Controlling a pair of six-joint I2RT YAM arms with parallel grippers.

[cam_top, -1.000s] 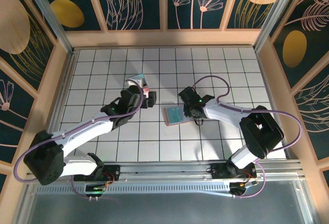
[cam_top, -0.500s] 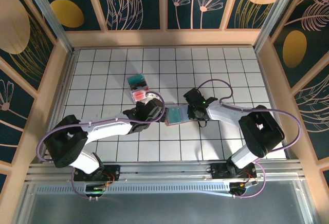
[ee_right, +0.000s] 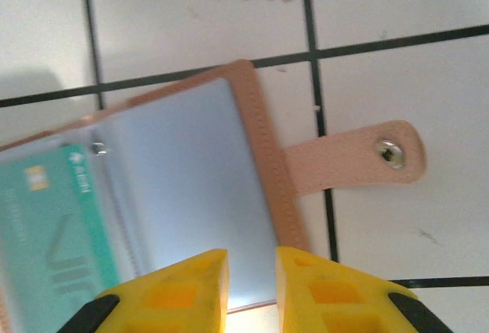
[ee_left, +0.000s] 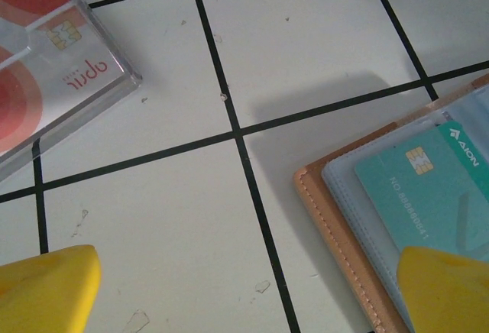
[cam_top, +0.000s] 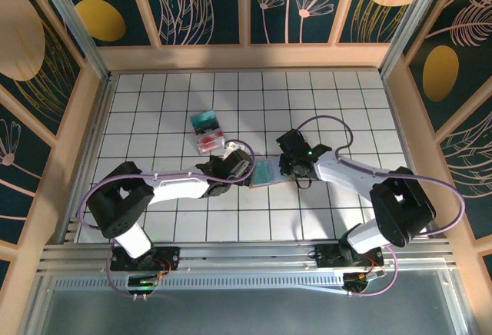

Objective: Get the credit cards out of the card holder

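The card holder (cam_top: 269,178) lies open on the white tiles at mid-table, with a teal credit card (cam_top: 261,170) in its left sleeve. My left gripper (cam_top: 246,169) is wide open just left of it. In the left wrist view its tan stitched edge (ee_left: 330,212) and the teal card (ee_left: 432,188) sit by the right fingertip (ee_left: 447,287), and the gap of the left gripper (ee_left: 244,287) spans bare tile. My right gripper (ee_right: 250,279) is all but shut, with a thin gap, over the near edge of the blue-grey right sleeve (ee_right: 191,172). The closing tab (ee_right: 359,157) lies flat to the right.
A clear plastic box (cam_top: 206,131) holding a red card (ee_left: 38,58) and a teal one stands on the tiles up-left of the holder. Wooden walls ring the tiled floor. Both forearms converge on the middle of the table.
My left gripper has left the clear box and swung right to the holder's left edge, staying open. The right gripper has stayed on the holder.
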